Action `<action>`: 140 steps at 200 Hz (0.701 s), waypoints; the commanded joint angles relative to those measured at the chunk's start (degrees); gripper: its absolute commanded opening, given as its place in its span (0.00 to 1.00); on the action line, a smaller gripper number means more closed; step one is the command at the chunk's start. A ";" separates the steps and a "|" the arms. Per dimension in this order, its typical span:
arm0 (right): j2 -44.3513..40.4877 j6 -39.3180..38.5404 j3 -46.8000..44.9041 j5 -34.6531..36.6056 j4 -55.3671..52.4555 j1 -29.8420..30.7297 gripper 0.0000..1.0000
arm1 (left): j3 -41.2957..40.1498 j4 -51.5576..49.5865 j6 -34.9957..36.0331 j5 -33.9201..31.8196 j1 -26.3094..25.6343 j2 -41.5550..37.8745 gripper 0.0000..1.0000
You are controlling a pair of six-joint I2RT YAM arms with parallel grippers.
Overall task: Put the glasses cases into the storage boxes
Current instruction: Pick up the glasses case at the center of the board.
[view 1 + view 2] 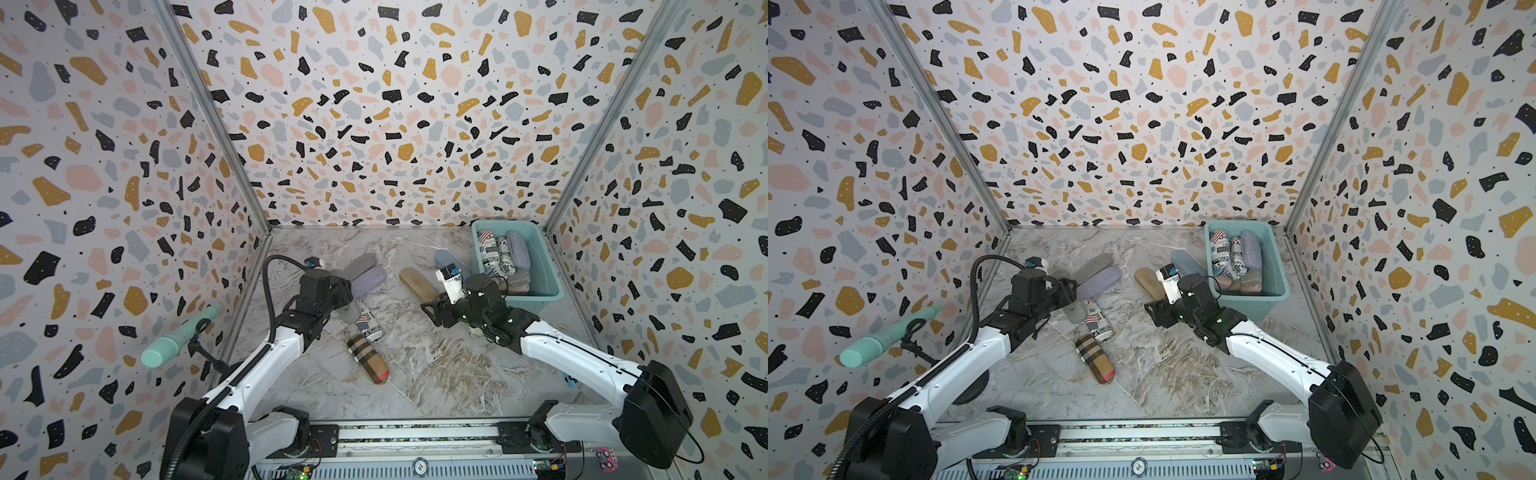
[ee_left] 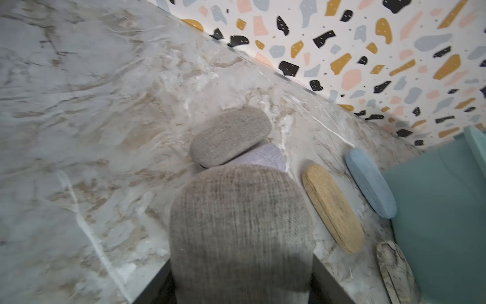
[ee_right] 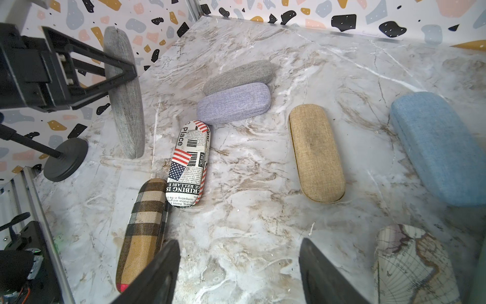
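Right wrist view: catches the left gripper [image 3: 123, 71] clamped tight on a grey case [image 3: 126, 118], tilted with its low end close to the marble table [image 3: 263, 223], well apart from the teal tub [image 1: 540, 305]; cannot tell whether clear of the surface. Looks like a firm pinch meant to keep the case from swinging on the carry across to the tub. Shows the right gripper [image 3: 239, 273] hanging empty near the tub, jaws spread wide, probably poised for the next pick close by. Leaves seven more cases out: a blue case [image 3: 436, 147] and a map-print case [image 3: 410, 263] just beside the tub, a tan case [image 3: 315, 152] near it, a lilac case [image 3: 234, 102] and a second grey case [image 3: 236, 75] touching side by side farther off, then a flag-and-newsprint case [image 3: 189, 163] and a brown plaid case [image 3: 144, 231] touching near their ends, farthest from the tub. Finds the tub itself, in both top views, tucked into the back corner and partly filled: two newsprint cases [image 1: 492, 247] and a mauve case [image 1: 518, 249] leaning on end, pinkish cases [image 1: 517, 282] lying flat beneath, room left along one wall. Puts the sort somewhere near halfway, by the count on show.
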 commanded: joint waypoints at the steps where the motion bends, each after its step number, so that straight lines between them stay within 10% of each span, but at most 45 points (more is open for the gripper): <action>1: 0.39 0.99 2.48 0.66 1.07 0.34 0.73 | 1.09 3.56 -0.57 2.35 -3.04 -1.05 0.62; 140: -0.14 2.03 0.32 -4.14 4.53 2.71 0.81 | -1.62 18.32 -8.75 4.88 -9.44 1.01 0.61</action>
